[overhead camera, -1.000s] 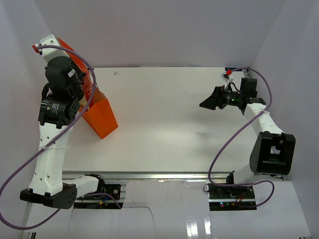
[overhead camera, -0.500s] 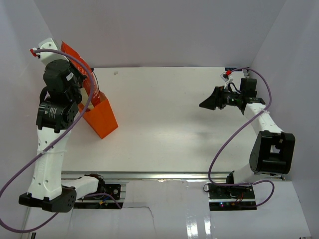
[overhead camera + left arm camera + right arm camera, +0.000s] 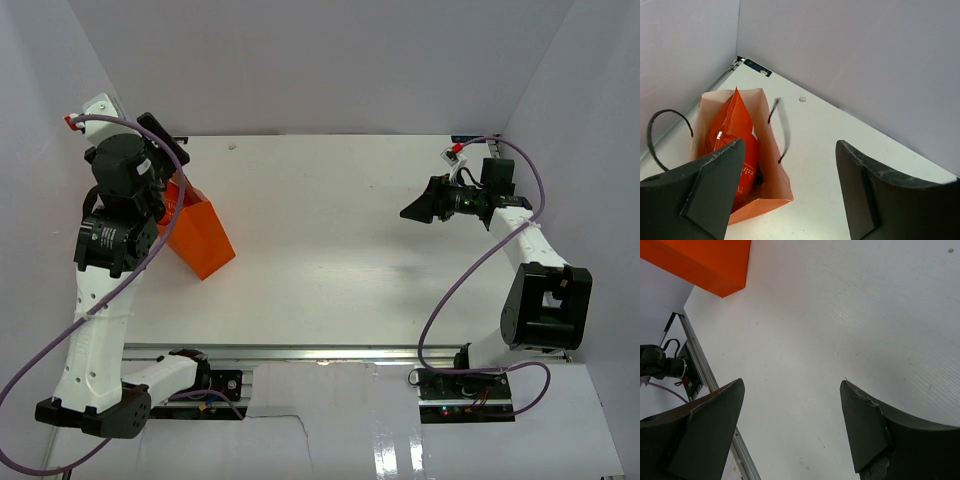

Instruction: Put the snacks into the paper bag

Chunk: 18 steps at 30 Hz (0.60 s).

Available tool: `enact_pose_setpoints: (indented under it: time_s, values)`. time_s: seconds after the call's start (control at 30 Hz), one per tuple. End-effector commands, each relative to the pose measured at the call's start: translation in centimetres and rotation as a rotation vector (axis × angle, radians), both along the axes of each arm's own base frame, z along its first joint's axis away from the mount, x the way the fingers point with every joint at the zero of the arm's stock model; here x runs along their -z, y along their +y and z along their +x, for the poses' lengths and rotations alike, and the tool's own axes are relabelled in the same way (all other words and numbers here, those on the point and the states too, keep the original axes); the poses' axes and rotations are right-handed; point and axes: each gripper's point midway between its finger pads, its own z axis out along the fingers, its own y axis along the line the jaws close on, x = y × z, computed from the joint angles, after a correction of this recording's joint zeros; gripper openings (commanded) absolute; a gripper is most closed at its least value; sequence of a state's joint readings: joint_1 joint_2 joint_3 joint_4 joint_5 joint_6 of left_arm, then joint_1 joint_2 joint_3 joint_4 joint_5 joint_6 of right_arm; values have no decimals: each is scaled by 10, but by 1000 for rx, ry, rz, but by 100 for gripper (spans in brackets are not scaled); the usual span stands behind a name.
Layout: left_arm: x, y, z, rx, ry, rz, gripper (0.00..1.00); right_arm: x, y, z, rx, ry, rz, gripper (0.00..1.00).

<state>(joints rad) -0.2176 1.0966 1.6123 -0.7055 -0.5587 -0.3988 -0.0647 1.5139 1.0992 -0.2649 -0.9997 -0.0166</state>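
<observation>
The orange paper bag (image 3: 202,238) stands upright at the table's left side, mouth up, its black handles (image 3: 782,125) hanging loose. The red-orange crisp bag (image 3: 734,137) sits inside the paper bag (image 3: 768,152), leaning against its peach inner wall, and nothing grips it. My left gripper (image 3: 790,145) hovers open above the bag's mouth with nothing between its fingers; from above the left gripper (image 3: 166,148) shows just behind the bag. My right gripper (image 3: 414,211) hangs open and empty over the bare right half of the table (image 3: 840,315). Other snacks are out of view.
White walls close in the table on the left, back and right. A metal rail (image 3: 330,353) runs along the near edge by the arm bases. A small mark (image 3: 232,146) sits near the back wall. The bag's outer corner (image 3: 705,262) shows in the right wrist view.
My left gripper has opened and let go of the crisp bag, which has dropped down into the paper bag. The right arm has not moved.
</observation>
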Motion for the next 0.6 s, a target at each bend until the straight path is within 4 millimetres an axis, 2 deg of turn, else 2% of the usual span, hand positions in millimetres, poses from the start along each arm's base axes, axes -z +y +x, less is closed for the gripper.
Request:
enact_pose_setpoints:
  time_s: [0.0, 0.07, 0.17, 0.2, 0.23, 0.27, 0.3, 0.33, 0.37, 0.4, 0.43, 0.47, 0.5, 0.57]
  values:
    - [-20, -2, -15, 32, -49, -18, 84, -11, -4, 4, -7, -65, -38, 83]
    - [-27, -8, -17, 81, -62, -4, 91, -10, -7, 4, -4, -78, -71, 83]
    - [-31, -50, -11, 336, -77, 35, 98, -6, -17, 7, 12, -116, -175, 84]
    - [-33, -82, -14, 522, -96, 33, 98, -7, -21, 10, 19, -135, -214, 85]
    - [-31, -102, -17, 636, -95, 30, 98, -6, -26, 6, 23, -136, -249, 87]
    - [-23, -134, -25, 831, -88, 13, 98, -6, -37, 11, 50, -182, -334, 92]
    - [-17, -148, -30, 920, -80, -4, 98, -1, -44, 13, 65, -188, -380, 93]
    - [-10, -160, -35, 996, -73, -26, 98, -6, -50, 13, 82, -223, -423, 95]
    - [16, -170, -35, 1052, -16, -71, 98, -5, -62, 16, 123, -238, -496, 97]
    - [16, -178, -41, 1097, -38, -113, 98, -13, -69, 15, 136, -289, -543, 99]
    - [26, -188, -50, 1175, -25, -147, 98, -15, -74, 15, 150, -303, -571, 90]
    - [36, -192, -52, 1195, -12, -174, 98, -17, -82, 17, 184, -309, -613, 90]
    - [61, -195, -51, 1197, 29, -223, 98, -24, -86, 15, 203, -327, -631, 90]
    - [73, -195, -60, 1197, 24, -239, 98, -29, -93, 14, 243, -323, -658, 90]
